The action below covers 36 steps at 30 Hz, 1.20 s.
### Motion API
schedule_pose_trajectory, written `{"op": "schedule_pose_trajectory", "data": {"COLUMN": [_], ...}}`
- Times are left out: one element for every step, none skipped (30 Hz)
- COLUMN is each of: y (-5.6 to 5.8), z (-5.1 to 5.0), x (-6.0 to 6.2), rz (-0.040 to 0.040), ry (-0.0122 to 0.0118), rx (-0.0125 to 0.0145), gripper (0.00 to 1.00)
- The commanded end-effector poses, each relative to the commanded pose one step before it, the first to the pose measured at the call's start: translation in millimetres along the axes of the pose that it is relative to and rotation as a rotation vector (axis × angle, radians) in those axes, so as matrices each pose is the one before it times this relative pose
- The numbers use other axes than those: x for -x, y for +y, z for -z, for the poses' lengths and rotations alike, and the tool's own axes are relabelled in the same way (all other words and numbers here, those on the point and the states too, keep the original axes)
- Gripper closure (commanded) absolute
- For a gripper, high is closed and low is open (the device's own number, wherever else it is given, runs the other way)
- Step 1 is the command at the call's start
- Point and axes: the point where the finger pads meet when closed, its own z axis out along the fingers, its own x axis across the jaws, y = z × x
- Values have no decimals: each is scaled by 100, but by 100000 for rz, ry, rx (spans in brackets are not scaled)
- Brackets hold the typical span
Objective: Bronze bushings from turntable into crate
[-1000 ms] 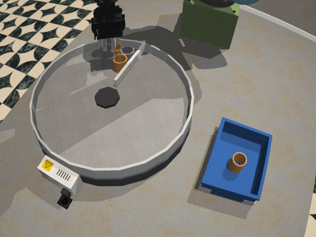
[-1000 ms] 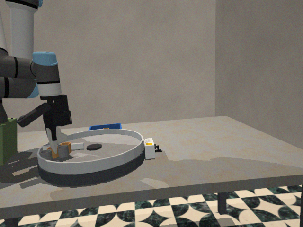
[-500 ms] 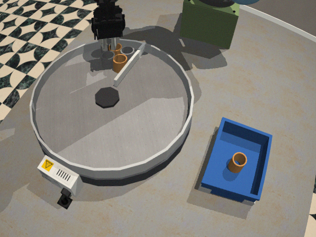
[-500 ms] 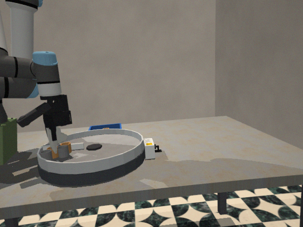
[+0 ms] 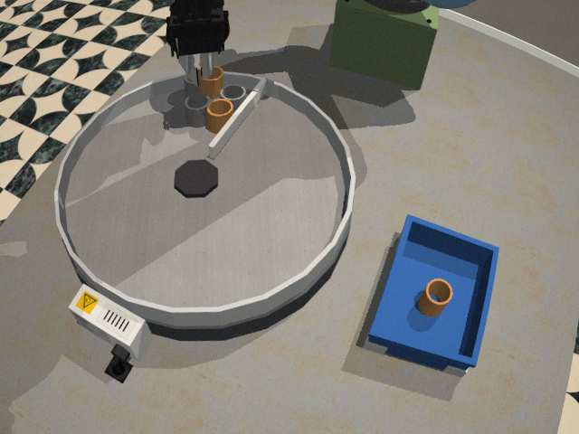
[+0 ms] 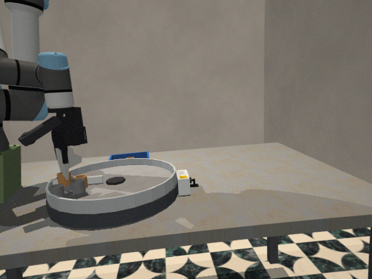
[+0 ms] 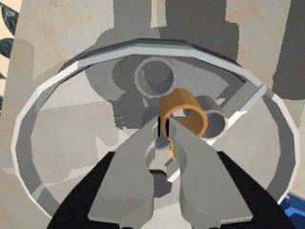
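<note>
The arm [image 6: 27, 86] reaches in from the left and points its gripper [image 7: 164, 129] straight down over the far edge of the turntable [image 5: 298, 285]. The jaws pinch the wall of a bronze bushing [image 5: 211, 81], raised above the steel bushings [image 5: 196, 106] and a second bronze one [image 5: 219, 115] beside a white bar [image 5: 233, 122]. The beige table [image 5: 467, 163] stands by plain walls on a checkered floor [image 5: 46, 46]. A blue crate [image 5: 481, 298] holds one bronze bushing [image 5: 434, 297]. The green box [image 5: 381, 44] is cut off at the top.
</note>
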Motion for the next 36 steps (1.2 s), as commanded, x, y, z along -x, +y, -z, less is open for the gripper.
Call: {"op": "schedule_pose_trajectory", "data": {"y": [-6,0,0,0,0,0,0,0,0,0,0,0,0,0,0,0,0,0,0,0,0,0,0,0,0,0,0,0,0,0,0,0,0,0,0,0], "z": [2076,0,0,391,354,309,258,205,151,100,55,22,3,0,0,0,0,0,0,0,0,0,0,0,0,0,0,0,0,0,0,0,0,0,0,0], "x": [0,0,0,-1,1,0,-1,1,0,0,0,0,0,0,0,0,0,0,0,0,0,0,0,0,0,0,0,0,0,0,0,0,0,0,0,0], "rz": [19,0,0,0,0,0,0,0,0,0,0,0,0,0,0,0,0,0,0,0,0,0,0,0,0,0,0,0,0,0,0,0,0,0,0,0], "ry": [70,0,0,0,0,0,0,0,0,0,0,0,0,0,0,0,0,0,0,0,0,0,0,0,0,0,0,0,0,0,0,0,0,0,0,0], "rx": [41,0,0,0,0,0,0,0,0,0,0,0,0,0,0,0,0,0,0,0,0,0,0,0,0,0,0,0,0,0,0,0,0,0,0,0], "gripper": [100,100,100,100,100,100,100,100,100,100,100,100,100,100,100,100,100,100,100,100,100,100,100,100,100,100,100,100,100,100,100,100,100,100,100,100]}}
